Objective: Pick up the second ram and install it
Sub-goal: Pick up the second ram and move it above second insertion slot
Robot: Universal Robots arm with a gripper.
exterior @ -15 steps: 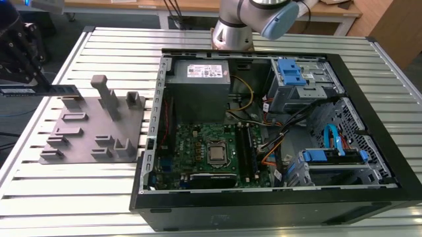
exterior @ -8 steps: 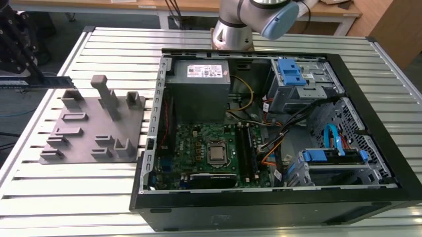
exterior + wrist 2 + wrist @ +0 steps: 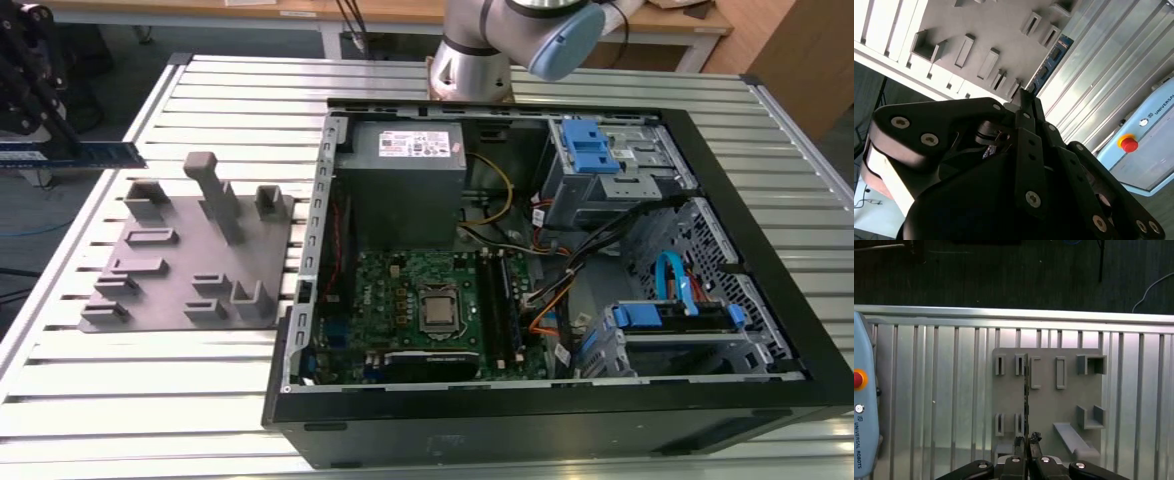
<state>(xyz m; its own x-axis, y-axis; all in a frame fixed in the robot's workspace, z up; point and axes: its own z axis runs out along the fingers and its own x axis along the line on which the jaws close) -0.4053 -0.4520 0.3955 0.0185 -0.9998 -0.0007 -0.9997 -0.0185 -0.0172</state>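
The second ram (image 3: 96,153), a thin, flat, dark blue-green memory stick, hangs level at the upper left of the exterior view. The black gripper (image 3: 1025,99) has its fingers clamped on one end of it, over the grey plastic fixture plate (image 3: 174,290). The open black computer case (image 3: 534,412) sits well apart, toward the exterior view's right.
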